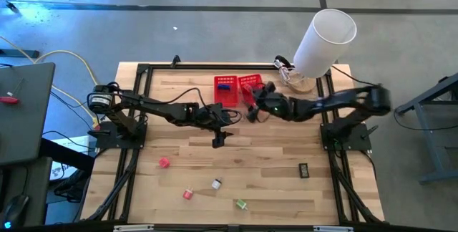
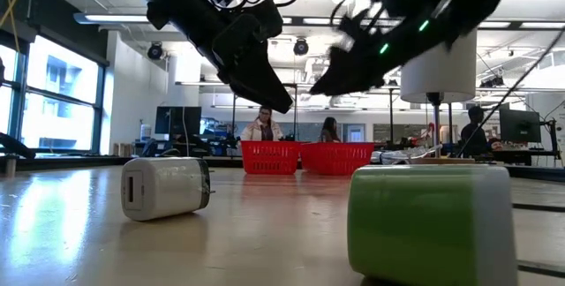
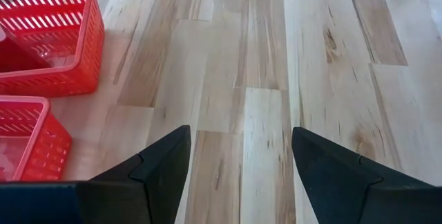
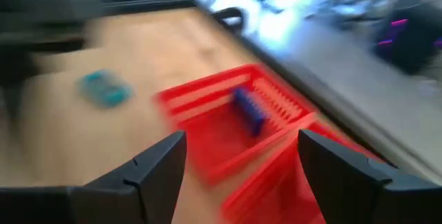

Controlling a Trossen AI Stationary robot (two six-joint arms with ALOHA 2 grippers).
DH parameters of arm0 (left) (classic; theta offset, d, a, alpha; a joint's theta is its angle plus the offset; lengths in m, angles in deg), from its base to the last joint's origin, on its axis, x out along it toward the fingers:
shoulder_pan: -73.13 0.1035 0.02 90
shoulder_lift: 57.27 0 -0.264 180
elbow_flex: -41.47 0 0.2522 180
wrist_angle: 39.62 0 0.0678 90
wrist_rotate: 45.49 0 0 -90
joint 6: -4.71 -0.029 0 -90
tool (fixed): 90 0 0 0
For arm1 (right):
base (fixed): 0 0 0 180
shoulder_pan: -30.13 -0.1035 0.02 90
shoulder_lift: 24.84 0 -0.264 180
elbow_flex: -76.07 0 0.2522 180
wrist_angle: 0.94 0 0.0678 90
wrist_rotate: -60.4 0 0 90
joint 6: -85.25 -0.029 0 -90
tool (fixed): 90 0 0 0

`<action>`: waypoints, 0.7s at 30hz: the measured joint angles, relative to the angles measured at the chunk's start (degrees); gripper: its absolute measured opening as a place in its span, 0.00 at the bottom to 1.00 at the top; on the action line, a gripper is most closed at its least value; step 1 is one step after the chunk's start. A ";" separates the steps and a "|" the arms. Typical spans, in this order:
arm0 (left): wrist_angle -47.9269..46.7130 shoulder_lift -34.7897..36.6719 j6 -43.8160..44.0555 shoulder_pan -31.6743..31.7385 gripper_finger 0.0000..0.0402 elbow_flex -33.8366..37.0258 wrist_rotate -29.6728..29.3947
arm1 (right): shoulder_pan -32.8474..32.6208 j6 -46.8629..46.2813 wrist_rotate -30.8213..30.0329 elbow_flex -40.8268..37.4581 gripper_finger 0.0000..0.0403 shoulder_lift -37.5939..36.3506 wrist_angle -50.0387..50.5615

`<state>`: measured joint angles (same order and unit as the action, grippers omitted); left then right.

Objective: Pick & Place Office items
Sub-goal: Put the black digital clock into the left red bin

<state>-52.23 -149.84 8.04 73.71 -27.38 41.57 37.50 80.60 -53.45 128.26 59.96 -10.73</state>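
Blue item [image 1: 225, 86]: lies inside the left basket [image 1: 226, 91] at the far middle of the bench [image 1: 272, 160]; in the right wrist view it [image 4: 249, 110] shows ahead of that arm's jaws, not between them.
Teal item [image 4: 103, 88]: on bare wood just beside the baskets, seen only in the right wrist view, blurred.
Pink item [image 1: 164, 162]: near-left part of the bench, well apart from both grippers.
Red-white item [image 1: 189, 194]: near edge, beside the whitish item [image 1: 216, 183].
Green item [image 1: 241, 205]: closest to the near edge; large in the low view's foreground [image 2: 430, 220].
Black rectangle [image 1: 303, 169]: near-right, alone.
Right gripper [image 1: 252, 110]: at the right basket [image 1: 250, 85], jaws apart, nothing between them.
Left gripper [image 1: 219, 140]: over bare wood near the baskets, jaws apart and empty.
White cylinder [image 1: 323, 42]: far-right corner.
Room: people sit behind the bench.
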 joint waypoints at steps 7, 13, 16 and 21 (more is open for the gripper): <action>-0.02 0.00 0.17 0.00 0.61 0.00 0.05 | -7.41 -14.60 18.69 0.00 0.66 -20.27 25.37; 0.02 0.00 1.44 -0.02 0.61 0.00 2.36 | -12.64 -34.28 35.42 0.00 0.66 -30.45 37.46; 0.02 0.00 1.82 -0.16 0.61 0.00 2.36 | -16.34 -38.47 39.69 -0.02 0.65 -31.91 42.54; 0.13 0.00 1.41 -0.57 0.61 0.00 2.39 | -22.85 -47.56 42.81 -0.02 0.65 -31.84 48.42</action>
<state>-52.10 -149.84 9.45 73.14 -27.38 43.97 14.65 33.04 -10.64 128.24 28.12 37.69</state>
